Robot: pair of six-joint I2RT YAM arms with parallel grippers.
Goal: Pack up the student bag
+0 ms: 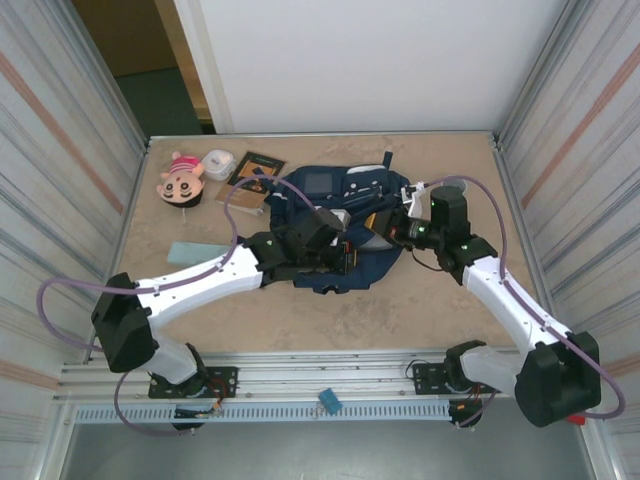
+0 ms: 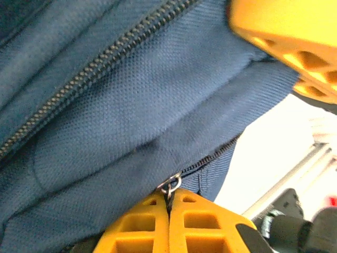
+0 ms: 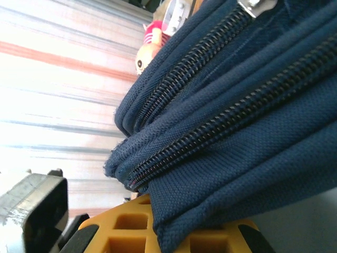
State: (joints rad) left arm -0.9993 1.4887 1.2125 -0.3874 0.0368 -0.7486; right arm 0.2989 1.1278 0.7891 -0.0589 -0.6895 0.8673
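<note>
The left gripper (image 2: 169, 199), yellow fingers pressed tight together, pinches the small metal zipper pull (image 2: 170, 184) of the navy bag (image 2: 131, 105), seen at close range from the wrist. The right gripper (image 3: 167, 224) is clamped narrowly on a fold of fabric at the bag's right side. The bag lies flat on the tan table (image 1: 330, 320), toward its far side, with a doll (image 1: 182, 180), a white case (image 1: 218, 162) and a dark booklet (image 1: 255, 170) grouped just off the bag's far-left corner.
</note>
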